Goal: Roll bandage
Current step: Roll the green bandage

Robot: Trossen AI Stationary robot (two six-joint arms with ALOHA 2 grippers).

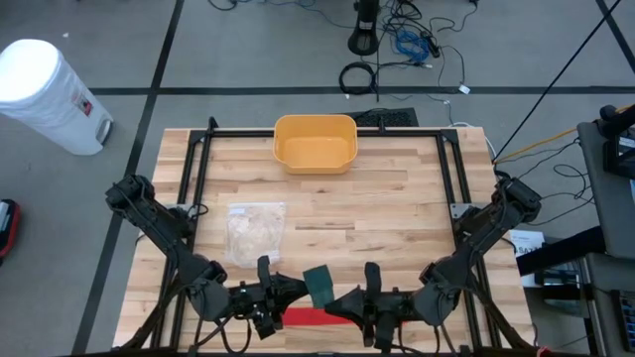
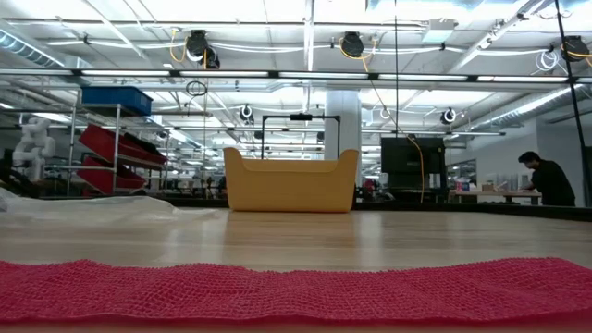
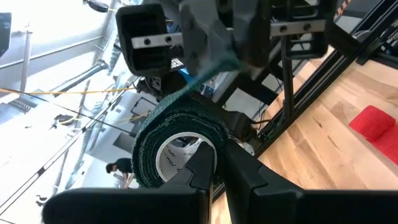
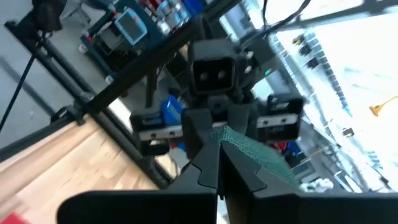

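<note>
Pincers (image 1: 295, 289) on half-rolled green bandage (image 1: 319, 285)

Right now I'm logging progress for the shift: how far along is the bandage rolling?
Partly done. The green bandage is already wound into a roll, pinched by the left claw. In hand: its loose tail runs to the right claw, which is shut on it, both at the table's near edge. Left: that tail is not wound in, the red bandage lies flat and unrolled, and the yellow bin looks empty.
</note>
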